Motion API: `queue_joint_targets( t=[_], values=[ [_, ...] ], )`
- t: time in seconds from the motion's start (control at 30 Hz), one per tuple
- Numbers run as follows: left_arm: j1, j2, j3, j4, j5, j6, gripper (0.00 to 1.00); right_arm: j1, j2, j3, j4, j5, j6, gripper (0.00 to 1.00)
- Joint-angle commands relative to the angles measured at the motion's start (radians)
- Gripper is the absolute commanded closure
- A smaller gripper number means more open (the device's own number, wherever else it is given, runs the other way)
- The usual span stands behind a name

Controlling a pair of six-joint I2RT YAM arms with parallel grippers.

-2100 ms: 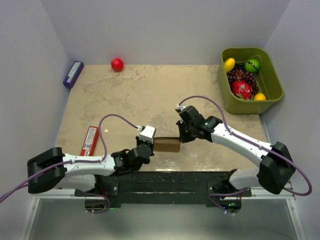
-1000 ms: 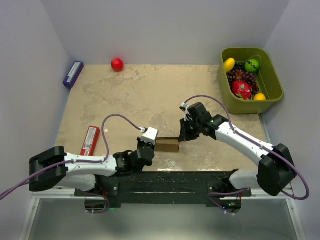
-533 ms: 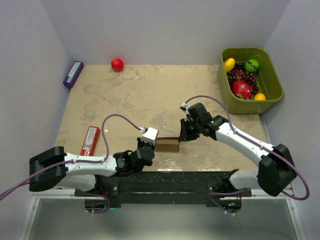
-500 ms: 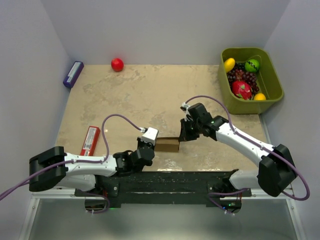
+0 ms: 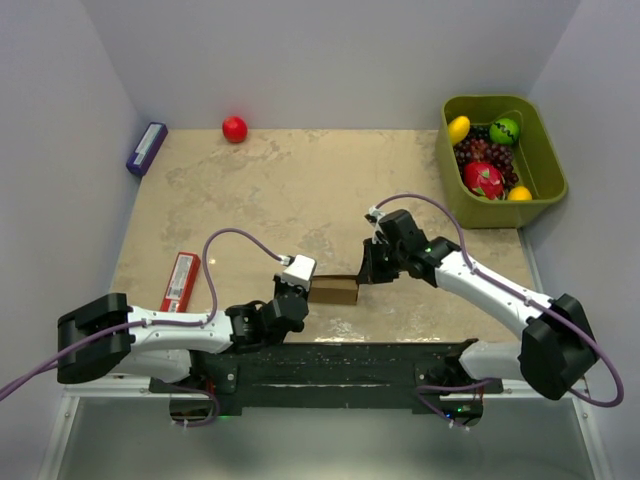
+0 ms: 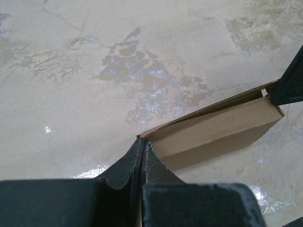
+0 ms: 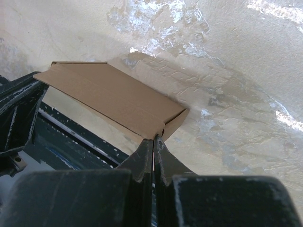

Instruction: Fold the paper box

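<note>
The left gripper (image 6: 142,144) is closed tight, its tips meeting right at one end corner of the cardboard box (image 6: 213,135), and it appears to nip a thin edge of card there. The right gripper (image 7: 154,140) is closed the same way on the opposite end corner. Between them the box is already opened out, with a narrow gap along its top edge, low over the near middle of the table (image 5: 280,190), just in front of the arm bases; whether its underside touches the surface I cannot tell. Both holds look shallow, with only a sliver of card in each pinch, so a pull outward could slide an edge free or tear it. Pushing the ends together unevenly could buckle a flat panel instead of folding the box along its creases. If one wrist twists more than the other, the box could skew.
</note>
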Motion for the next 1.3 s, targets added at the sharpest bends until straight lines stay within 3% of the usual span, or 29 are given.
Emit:
queue_joint_targets(
  t=[0.0,0.33,0.67,0.9,1.0,1.07,1.13,1.27],
  values=[
    [-0.016,0.012,-0.032,-0.078,0.071,-0.017,1.0,0.006,-0.022,-0.027,0.068,-0.044,0.03,1.0],
    [-0.016,0.02,-0.005,-0.101,0.075,-0.038,1.0,0.021,-0.014,-0.026,-0.024,0.108,-0.013,1.0],
    [-0.016,0.048,0.001,-0.094,0.087,-0.052,1.0,0.136,0.044,0.017,-0.11,0.263,-0.011,1.0],
    [-0.016,0.058,-0.017,-0.103,0.066,-0.047,1.0,0.141,0.006,0.043,-0.113,0.236,0.038,1.0],
    [-0.016,0.069,-0.017,-0.11,0.061,-0.046,1.0,0.141,-0.02,0.066,-0.109,0.233,0.07,0.75],
    [-0.016,0.074,-0.015,-0.11,0.061,-0.047,1.0,0.141,-0.052,0.076,-0.102,0.233,0.09,0.68],
    [-0.017,0.077,-0.019,-0.11,0.064,-0.053,1.0,0.139,-0.08,0.076,-0.089,0.233,0.121,0.68],
    [-0.017,0.077,-0.017,-0.109,0.064,-0.055,1.0,0.133,-0.16,0.053,-0.073,0.243,0.185,0.49]
  ],
)
